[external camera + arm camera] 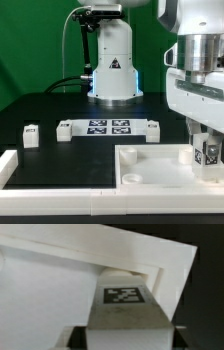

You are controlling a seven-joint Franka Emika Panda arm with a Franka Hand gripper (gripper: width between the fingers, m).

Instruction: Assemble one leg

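Note:
My gripper (207, 152) is shut on a leg (210, 153), a stubby white block with a black-and-white tag. It holds the leg upright over the near right corner of the white tray-like tabletop (150, 170) on the exterior view's right. In the wrist view the leg (125, 308) fills the middle between my dark fingers (77, 336), its far end close to the tabletop's raised corner rim (150, 266). Whether the leg touches the tabletop is hidden. Another leg (31, 135) lies on the black table on the exterior view's left.
The marker board (108, 127) lies flat behind the tabletop, with small white blocks at both ends (64, 129) (154, 127). The robot base (112, 70) stands at the back. A white L-shaped fence (12, 170) borders the front and the exterior view's left.

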